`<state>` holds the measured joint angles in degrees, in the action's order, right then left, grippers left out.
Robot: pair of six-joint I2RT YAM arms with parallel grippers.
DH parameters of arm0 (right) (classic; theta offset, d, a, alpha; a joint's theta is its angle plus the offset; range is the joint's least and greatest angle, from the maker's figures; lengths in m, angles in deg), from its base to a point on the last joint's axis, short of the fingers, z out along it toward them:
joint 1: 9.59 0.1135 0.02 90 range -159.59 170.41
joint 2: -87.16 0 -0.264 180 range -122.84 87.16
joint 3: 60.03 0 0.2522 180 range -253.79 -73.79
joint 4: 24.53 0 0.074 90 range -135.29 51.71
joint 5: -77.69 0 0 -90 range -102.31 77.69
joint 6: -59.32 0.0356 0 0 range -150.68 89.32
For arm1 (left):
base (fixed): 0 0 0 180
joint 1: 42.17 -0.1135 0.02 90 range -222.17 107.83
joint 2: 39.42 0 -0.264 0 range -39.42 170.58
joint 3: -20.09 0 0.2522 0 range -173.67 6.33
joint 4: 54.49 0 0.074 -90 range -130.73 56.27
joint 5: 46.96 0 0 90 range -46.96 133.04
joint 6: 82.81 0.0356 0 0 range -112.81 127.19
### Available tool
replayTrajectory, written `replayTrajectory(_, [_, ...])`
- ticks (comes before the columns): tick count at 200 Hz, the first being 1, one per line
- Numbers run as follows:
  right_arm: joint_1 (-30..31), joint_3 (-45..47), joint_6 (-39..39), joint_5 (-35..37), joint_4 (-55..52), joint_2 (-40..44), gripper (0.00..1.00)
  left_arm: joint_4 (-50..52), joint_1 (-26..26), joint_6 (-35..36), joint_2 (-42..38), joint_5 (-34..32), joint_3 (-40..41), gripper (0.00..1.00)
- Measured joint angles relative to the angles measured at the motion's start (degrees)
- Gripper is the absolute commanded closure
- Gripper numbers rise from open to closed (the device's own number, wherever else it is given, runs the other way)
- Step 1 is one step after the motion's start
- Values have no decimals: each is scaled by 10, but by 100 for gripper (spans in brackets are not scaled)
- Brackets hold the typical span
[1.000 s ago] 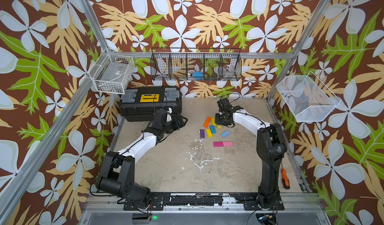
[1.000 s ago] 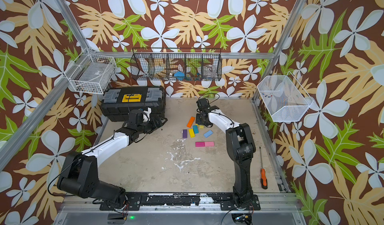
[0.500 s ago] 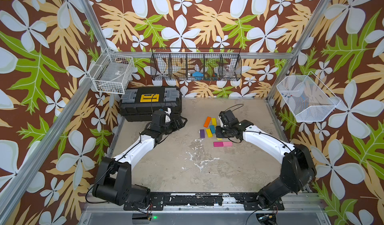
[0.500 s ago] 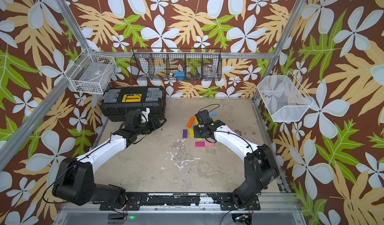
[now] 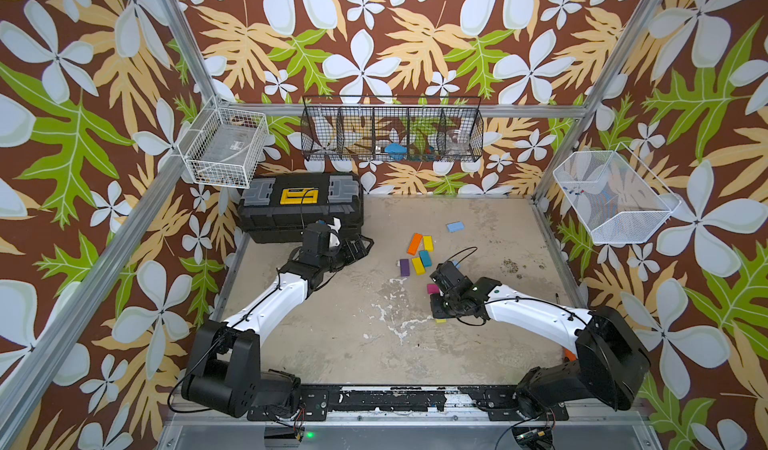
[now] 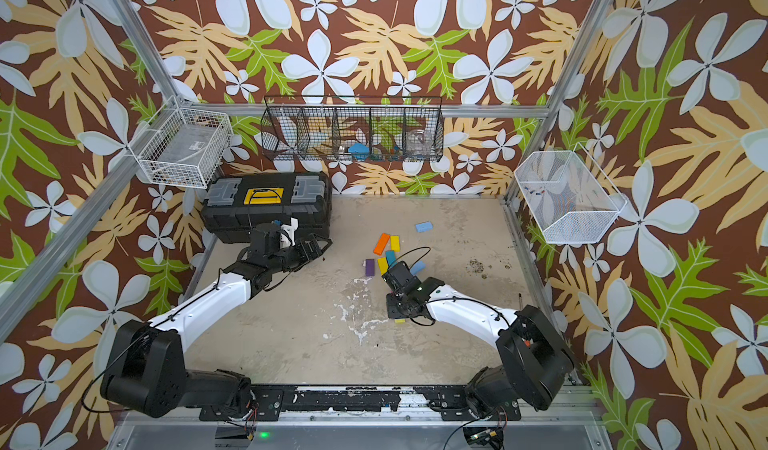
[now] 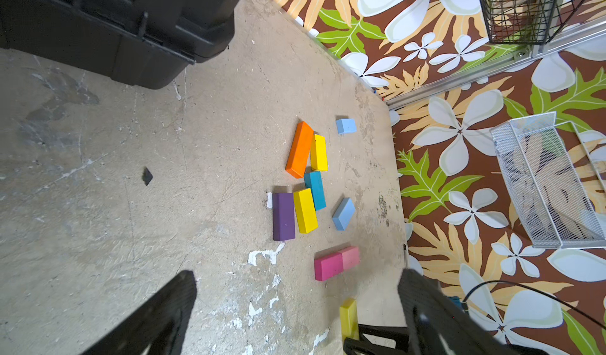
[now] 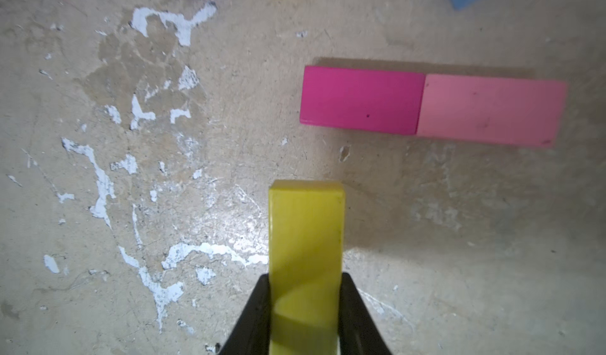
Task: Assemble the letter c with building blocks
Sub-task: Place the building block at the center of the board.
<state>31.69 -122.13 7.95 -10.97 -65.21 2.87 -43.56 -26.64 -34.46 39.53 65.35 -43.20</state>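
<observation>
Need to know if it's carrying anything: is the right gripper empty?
No, the right gripper is clamped on a yellow block, seen in the right wrist view.

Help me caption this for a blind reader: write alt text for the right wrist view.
The right pincer is shut on a yellow block. Beyond it, on the scuffed beige table, a magenta block and a pink block lie end to end, touching.
</observation>
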Motion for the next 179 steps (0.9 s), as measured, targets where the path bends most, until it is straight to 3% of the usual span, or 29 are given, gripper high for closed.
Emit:
replayTrajectory(102, [15, 7, 19, 19, 20, -41, 92, 4, 0, 0, 2, -4, -3, 0])
replayTrajectory(179, [15, 6, 29, 21, 25, -62, 56, 4, 0, 0, 2, -4, -3, 0])
